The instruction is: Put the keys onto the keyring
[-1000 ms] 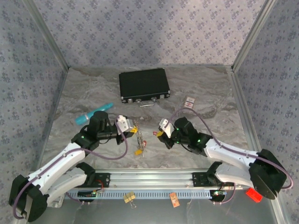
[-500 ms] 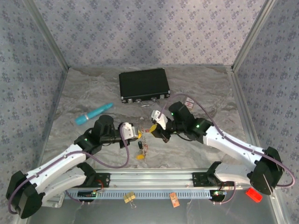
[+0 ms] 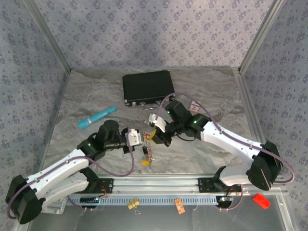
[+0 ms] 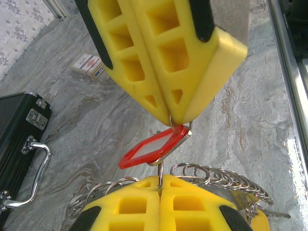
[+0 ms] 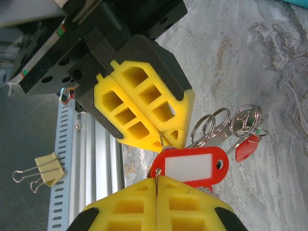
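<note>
Both sets of jaws are shut tight, tip to tip, each pinching an opposite side of one thin wire ring (image 4: 159, 169). A red tag (image 4: 154, 149) with a white label hangs on the ring in the narrow gap between them. The keys (image 5: 246, 147) dangle in a bunch with several split rings just beside and below the gap, on the side toward the arm bases. A run of linked metal rings (image 4: 216, 174), probably the keyring's chain, curls close behind the left jaws.

The likely trouble is the ring itself. It is fine wire held only at the very tips, so a small twist or pull from either arm could slide it out of one grip. The whole bunch would then swing or drop to the table (image 4: 250, 110). Pulling the two sets of jaws apart could also bend the ring rather than open it.

The keyring's large pale loop cannot be made out. How many keys are already threaded is unclear, since the bunch overlaps itself. From above, a yellow tag (image 3: 144, 162) sits lowest under the jaws. Whether it hangs or rests on the table I cannot tell.
</note>
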Controlling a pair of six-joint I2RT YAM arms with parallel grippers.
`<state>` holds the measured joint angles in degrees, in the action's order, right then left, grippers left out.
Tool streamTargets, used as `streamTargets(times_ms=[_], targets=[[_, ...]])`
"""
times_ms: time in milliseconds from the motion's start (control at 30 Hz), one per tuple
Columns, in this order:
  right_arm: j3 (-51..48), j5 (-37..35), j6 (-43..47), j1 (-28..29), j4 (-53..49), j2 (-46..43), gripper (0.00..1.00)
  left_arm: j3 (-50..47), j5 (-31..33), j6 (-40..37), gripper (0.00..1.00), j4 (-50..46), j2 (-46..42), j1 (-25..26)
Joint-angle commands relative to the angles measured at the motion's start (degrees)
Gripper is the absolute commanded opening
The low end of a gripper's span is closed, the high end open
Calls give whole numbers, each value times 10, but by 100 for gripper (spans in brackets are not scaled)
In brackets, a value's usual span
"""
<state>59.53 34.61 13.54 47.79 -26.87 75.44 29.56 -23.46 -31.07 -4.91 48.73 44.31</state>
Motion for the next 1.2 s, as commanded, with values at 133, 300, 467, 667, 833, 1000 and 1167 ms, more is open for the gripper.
streamTargets(times_ms=[133, 300, 467, 667, 833, 1000, 1167], targets=[[-60, -340, 43, 28, 71, -74, 0, 15, 2, -14, 0, 7, -12, 4], [-103, -315, 178, 76, 36, -126, 0, 13, 4, -15, 0, 9, -12, 5], [-95, -155, 134, 54, 65, -131, 0, 13, 3, -14, 0, 11, -7, 5], [-69, -85, 93, 38, 78, -93, 0, 13, 2, -14, 0, 10, -9, 5], [-55, -62, 81, 32, 87, -69, 0, 12, 2, -16, 0, 10, -10, 5], [-42, -37, 69, 21, 89, -43, 0, 12, 2, -19, 0, 10, -11, 6], [-34, -33, 61, 15, 91, -26, 0, 10, 4, -23, 0, 9, -12, 7]])
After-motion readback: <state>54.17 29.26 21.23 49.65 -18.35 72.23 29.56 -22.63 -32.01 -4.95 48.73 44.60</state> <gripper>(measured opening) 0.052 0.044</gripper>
